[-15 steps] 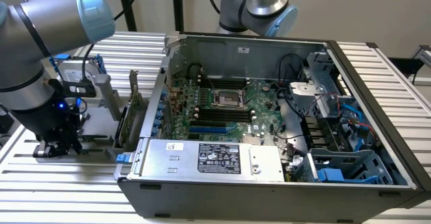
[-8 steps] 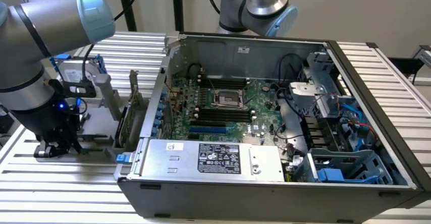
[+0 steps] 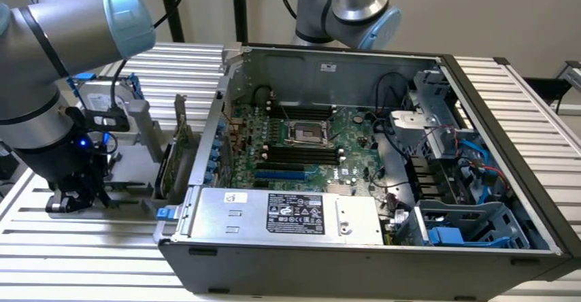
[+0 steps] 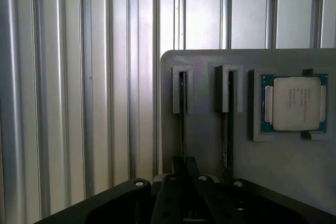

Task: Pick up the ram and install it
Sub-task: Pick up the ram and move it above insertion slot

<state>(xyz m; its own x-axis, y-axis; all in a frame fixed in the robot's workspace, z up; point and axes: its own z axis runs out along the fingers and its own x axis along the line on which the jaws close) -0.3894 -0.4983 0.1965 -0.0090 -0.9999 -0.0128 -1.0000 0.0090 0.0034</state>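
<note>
The ram [image 4: 182, 124] is a thin stick seen edge-on, standing in a slotted holder on the grey fixture plate [image 4: 207, 135]. My gripper [image 4: 185, 170] is low over this plate, with its dark fingers [image 4: 177, 174] drawn together on either side of the stick's near end. The ram still sits in its holder. In the exterior view my gripper [image 3: 77, 198] is down at the fixture on the view's left, outside the open computer case [image 3: 363, 247]. The long black motherboard slots [image 3: 300, 156] lie in the middle of the board inside the case.
A second thin stick [image 4: 230, 129] stands in the neighbouring holder, and a processor chip [image 4: 294, 102] rests in a recess beside it. Green expansion cards [image 3: 177, 145] stand upright between the fixture and the case wall. A second arm [image 3: 350, 9] rises behind the case. Ribbed aluminium table [image 4: 79, 103] surrounds everything.
</note>
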